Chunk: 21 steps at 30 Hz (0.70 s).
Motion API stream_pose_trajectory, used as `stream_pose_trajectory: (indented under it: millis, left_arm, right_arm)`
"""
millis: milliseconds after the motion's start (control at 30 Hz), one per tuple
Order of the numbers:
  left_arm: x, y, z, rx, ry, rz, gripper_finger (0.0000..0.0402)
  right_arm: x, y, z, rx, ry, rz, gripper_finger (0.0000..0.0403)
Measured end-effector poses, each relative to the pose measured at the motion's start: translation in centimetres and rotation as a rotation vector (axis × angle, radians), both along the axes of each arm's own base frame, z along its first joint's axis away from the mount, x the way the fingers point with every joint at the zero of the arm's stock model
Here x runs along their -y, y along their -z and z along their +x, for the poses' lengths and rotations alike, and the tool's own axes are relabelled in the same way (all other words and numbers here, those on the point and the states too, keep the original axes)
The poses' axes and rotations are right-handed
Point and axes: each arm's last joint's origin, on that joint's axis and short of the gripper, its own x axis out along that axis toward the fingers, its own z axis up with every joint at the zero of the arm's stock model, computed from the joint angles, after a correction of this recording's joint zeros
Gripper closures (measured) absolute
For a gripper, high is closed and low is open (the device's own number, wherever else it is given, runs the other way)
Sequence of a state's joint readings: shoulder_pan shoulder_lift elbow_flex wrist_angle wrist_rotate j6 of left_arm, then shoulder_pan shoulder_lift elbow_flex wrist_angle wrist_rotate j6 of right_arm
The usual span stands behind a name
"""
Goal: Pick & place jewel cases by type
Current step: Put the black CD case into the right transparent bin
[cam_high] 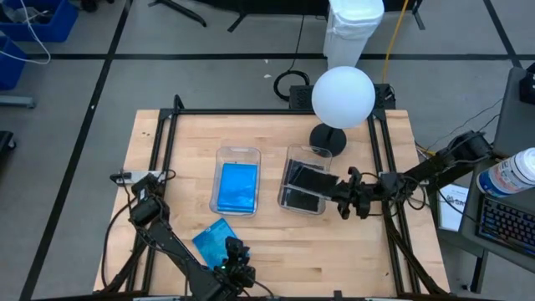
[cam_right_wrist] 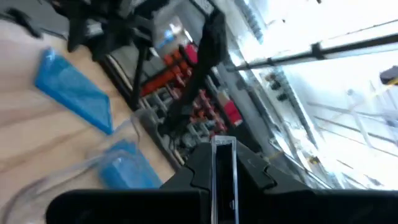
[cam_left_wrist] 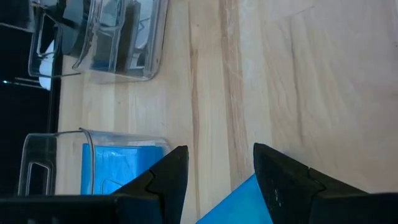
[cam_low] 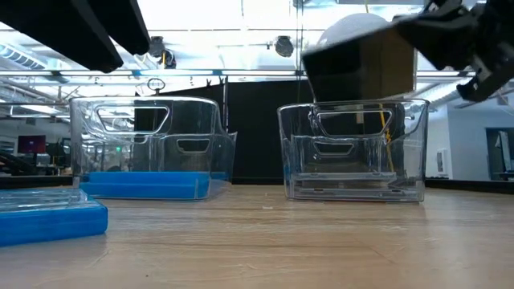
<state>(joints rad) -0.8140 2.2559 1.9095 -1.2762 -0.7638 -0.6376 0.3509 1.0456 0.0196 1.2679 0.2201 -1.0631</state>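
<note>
Flat dark jewel case (cam_high: 311,178) pinched in right pincer (cam_high: 338,195).

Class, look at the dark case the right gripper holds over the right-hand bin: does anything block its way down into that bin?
Nothing visible does. The right gripper holds the dark case above the open-topped right bin, with clear air between them.

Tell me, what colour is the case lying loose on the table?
Bright blue case; the high view shows it best.
</note>
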Motion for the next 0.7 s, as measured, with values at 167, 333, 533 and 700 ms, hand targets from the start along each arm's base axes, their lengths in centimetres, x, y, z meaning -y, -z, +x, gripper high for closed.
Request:
stream_pose_trajectory:
  millis: [167, 333, 533, 700]
  left_arm:
    - [0.0, 0.0, 0.1, 0.008, -0.011, -0.010, 0.0215]
    - [0.0, 0.0, 0.1, 0.012, -0.017, -0.016, 0.0215]
    - [-0.1, 0.0, 0.1, 0.009, -0.014, -0.013, 0.0215]
    - [-0.2, 0.0, 0.3, 0.014, -0.002, 0.012, 0.0215]
  right_arm:
    - [0.4, 0.4, 0.3, -0.038, 0.019, -0.003, 0.0383]
    - [0.9, 1.1, 0.6, -0.100, 0.053, 0.006, 0.0383]
    - [1.3, 2.1, 1.0, -0.191, 0.099, 0.003, 0.0383]
    - [1.4, 2.2, 1.2, -0.206, 0.086, 0.011, 0.0383]
